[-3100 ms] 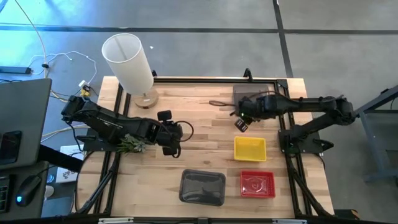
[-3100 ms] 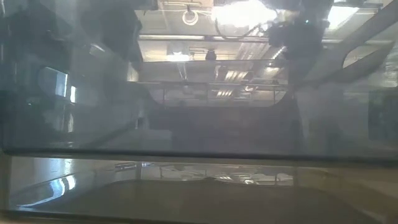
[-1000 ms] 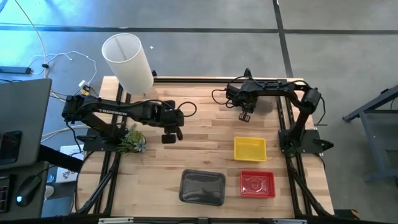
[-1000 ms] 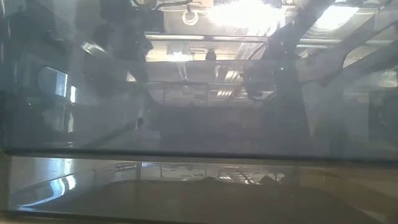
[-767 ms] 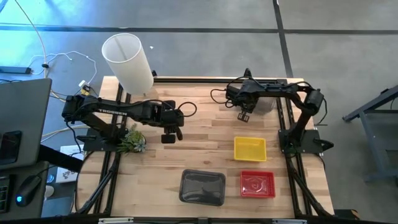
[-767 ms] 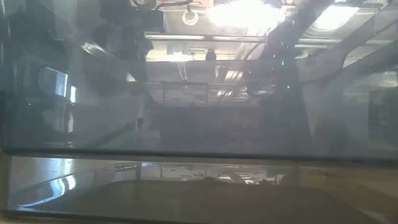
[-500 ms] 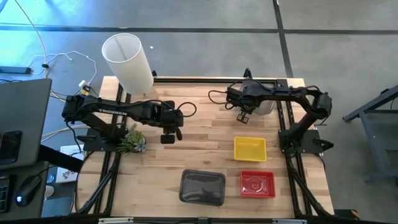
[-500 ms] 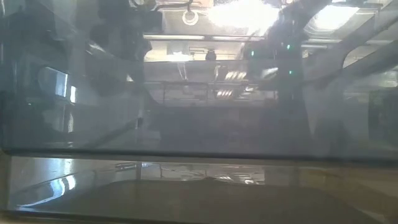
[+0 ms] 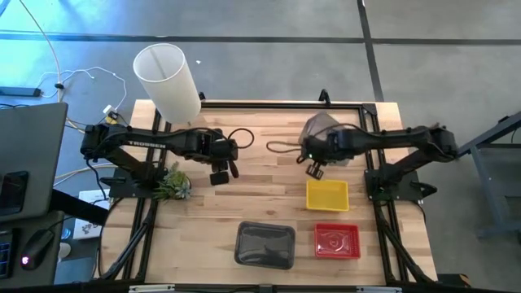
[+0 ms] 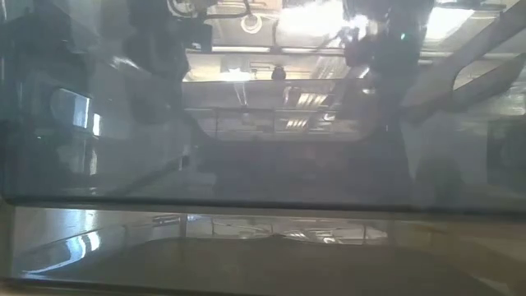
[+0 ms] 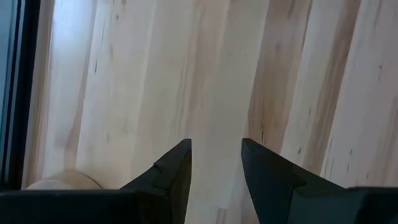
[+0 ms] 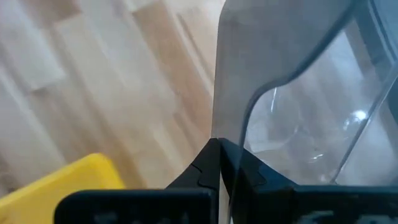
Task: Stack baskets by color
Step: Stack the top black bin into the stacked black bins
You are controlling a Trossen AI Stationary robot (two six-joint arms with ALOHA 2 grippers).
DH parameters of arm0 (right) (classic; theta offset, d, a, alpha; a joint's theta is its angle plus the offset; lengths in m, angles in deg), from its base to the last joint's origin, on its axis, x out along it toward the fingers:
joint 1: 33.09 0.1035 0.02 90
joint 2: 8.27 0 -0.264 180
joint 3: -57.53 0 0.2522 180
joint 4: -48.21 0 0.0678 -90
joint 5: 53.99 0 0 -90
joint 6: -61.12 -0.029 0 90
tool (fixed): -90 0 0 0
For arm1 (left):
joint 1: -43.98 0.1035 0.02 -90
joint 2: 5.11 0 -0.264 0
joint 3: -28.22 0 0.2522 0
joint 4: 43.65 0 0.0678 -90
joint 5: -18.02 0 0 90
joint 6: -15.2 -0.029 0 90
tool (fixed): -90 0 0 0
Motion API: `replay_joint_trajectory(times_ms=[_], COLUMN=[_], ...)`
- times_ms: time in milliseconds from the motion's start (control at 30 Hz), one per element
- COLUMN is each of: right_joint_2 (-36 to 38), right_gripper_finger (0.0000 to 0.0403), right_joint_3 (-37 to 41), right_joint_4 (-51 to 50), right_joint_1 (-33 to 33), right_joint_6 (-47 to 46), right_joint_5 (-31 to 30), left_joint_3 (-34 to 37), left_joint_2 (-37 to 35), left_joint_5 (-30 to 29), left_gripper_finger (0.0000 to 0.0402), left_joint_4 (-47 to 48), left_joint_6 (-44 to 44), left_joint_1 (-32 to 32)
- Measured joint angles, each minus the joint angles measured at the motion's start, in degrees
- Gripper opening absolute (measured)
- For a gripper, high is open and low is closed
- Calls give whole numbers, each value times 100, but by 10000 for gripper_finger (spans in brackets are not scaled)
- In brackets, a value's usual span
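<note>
My right gripper hangs over the table's right half, just beyond a yellow basket, and is shut on a smoky grey basket. In the right wrist view that grey basket fills the space past the shut fingertips, with the yellow basket below. A red basket and another grey basket rest on their bottoms near the front edge. My left gripper is open over bare wood at mid-left, nothing between its fingers. My right gripper pinches the thin wall of the grey basket at its edge between the two fingers. The fingers slant down from the table's right side. The basket is tilted and spreads away past the fingertips; in the high view it looks lifted off the table.
A tall white lamp shade stands at the far left corner, with a small green plant by the left arm's base. Bare wood lies between the two grippers. A grey translucent surface blocks the low view.
My right gripper is almost where it was, now carrying the grey basket, which has come off its place and tipped. My left gripper has shifted a little.
</note>
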State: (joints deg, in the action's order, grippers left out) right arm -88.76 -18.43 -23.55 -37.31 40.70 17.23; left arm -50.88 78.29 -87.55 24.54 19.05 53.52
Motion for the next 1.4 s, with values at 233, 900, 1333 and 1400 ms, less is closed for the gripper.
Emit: replay_joint_trajectory(times_ms=[233,900,1333,1400], right_joint_2=[153,36,-1043,-1311], right_gripper_finger=[0,0,0,0], right_joint_3=[-33,-1609,-3167,-3553], right_joint_4=[121,302,-409,-710], right_joint_1=[883,1928,1970,1970], right_joint_6=[-532,-673,-481,-524], right_joint_5=[-359,-858,-752,-741], left_joint_3=[2,311,1430,1468], left_joint_2=[0,-77,-1140,-1312], left_joint_5=[0,-2,-2,-2], left_gripper_finger=[126,126,126,126], left_joint_4=[151,118,-156,-171], left_joint_6=[176,369,1107,1227], left_joint_1=[96,85,109,109])
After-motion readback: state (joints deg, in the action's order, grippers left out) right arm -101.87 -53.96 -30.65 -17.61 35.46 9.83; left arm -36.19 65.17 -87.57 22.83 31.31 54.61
